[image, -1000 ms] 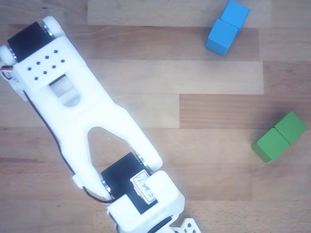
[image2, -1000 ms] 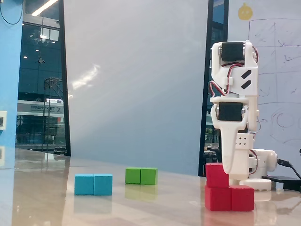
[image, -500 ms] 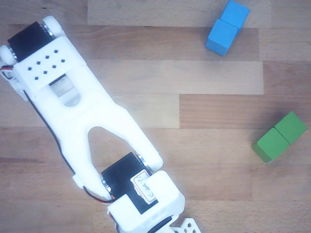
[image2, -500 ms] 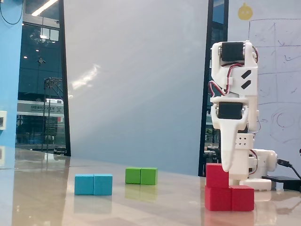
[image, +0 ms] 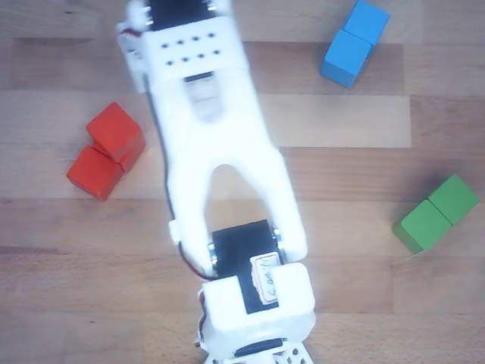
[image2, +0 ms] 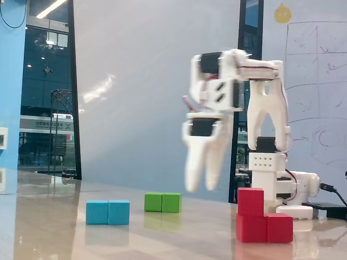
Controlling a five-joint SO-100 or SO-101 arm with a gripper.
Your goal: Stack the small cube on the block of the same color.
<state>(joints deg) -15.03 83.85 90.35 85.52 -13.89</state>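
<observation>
The small red-orange cube (image2: 250,201) sits on the left half of the red-orange two-cube block (image2: 277,228), at the lower right of the fixed view. In the other view, the cube (image: 115,130) is on the block (image: 94,173) at the left. My gripper (image2: 201,188) hangs blurred above the table, fingers pointing down. It is left of the stack and higher than it, and holds nothing. Its fingers (image2: 191,173) look close together, but the blur hides their gap. In the other view the gripper is hidden by the arm.
A blue two-cube block (image: 353,43) (image2: 108,212) and a green two-cube block (image: 436,214) (image2: 162,202) lie on the wooden table (image: 341,121). The white arm base (image2: 268,173) stands behind the red stack.
</observation>
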